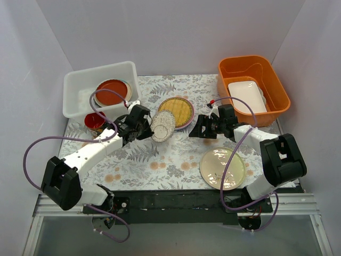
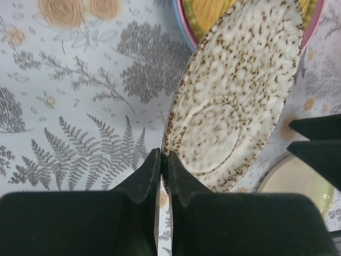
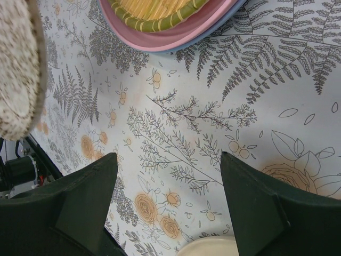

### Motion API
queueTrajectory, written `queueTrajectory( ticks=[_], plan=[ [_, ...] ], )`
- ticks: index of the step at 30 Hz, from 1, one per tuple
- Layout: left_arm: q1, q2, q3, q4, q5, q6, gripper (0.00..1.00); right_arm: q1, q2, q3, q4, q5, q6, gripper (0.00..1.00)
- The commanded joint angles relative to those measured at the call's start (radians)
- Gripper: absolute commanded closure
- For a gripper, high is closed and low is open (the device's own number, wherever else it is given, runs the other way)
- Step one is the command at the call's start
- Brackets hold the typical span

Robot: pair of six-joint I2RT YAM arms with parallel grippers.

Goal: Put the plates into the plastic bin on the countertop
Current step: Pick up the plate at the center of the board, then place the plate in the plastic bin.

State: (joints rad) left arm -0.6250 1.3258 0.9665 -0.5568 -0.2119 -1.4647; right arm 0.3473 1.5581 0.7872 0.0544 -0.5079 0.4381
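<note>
Fern-printed tabletop (image 1: 176,154) lay beneath. Left claw (image 2: 161,160) pinched the speckled plate (image 2: 234,96) by its rim, tilted just ahead; plastic bin (image 1: 74,98) stood apart, leftward. Right claw (image 3: 168,165) gaped wide, empty.

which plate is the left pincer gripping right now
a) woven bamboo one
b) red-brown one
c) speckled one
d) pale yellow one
c: the left pincer is shut on the rim of the speckled plate, holding it tilted on edge.
</note>
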Motion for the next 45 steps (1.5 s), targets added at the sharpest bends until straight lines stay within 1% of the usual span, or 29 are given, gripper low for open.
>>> queueTrajectory(
  ticks=[1,6,14,20,22,28,30,35,37,39,45],
  plan=[
    [0.074,0.006,0.119,0.037,0.043,0.078,1.0,0.004,-0.02,0.006,0.018,-0.021,-0.012,0.15],
    [0.143,0.044,0.225,0.017,0.074,0.144,1.0,0.004,-0.015,0.007,0.021,-0.027,-0.012,0.15],
    [0.3,0.099,0.343,0.005,0.135,0.21,1.0,0.002,-0.006,0.014,0.022,-0.032,-0.013,0.15],
    [0.425,0.144,0.429,-0.008,0.21,0.239,1.0,0.002,0.003,0.02,0.022,-0.034,-0.015,0.15],
    [0.464,0.171,0.458,-0.018,0.265,0.242,1.0,0.004,0.005,0.021,0.022,-0.035,-0.015,0.15],
    [0.547,0.228,0.534,-0.019,0.305,0.253,1.0,0.002,0.01,0.024,0.022,-0.035,-0.015,0.15],
    [0.576,0.246,0.557,-0.015,0.338,0.253,1.0,0.002,0.011,0.026,0.022,-0.037,-0.015,0.15],
    [0.622,0.308,0.618,-0.028,0.364,0.253,1.0,0.002,0.017,0.03,0.022,-0.037,-0.015,0.15],
    [0.624,0.322,0.646,-0.032,0.364,0.256,1.0,0.004,0.02,0.03,0.021,-0.038,-0.015,0.15],
    [0.666,0.345,0.666,-0.043,0.359,0.259,1.0,0.004,0.023,0.032,0.024,-0.038,-0.015,0.15],
    [0.712,0.388,0.704,-0.046,0.361,0.262,1.0,0.002,0.03,0.035,0.025,-0.041,-0.015,0.15]
  ],
)
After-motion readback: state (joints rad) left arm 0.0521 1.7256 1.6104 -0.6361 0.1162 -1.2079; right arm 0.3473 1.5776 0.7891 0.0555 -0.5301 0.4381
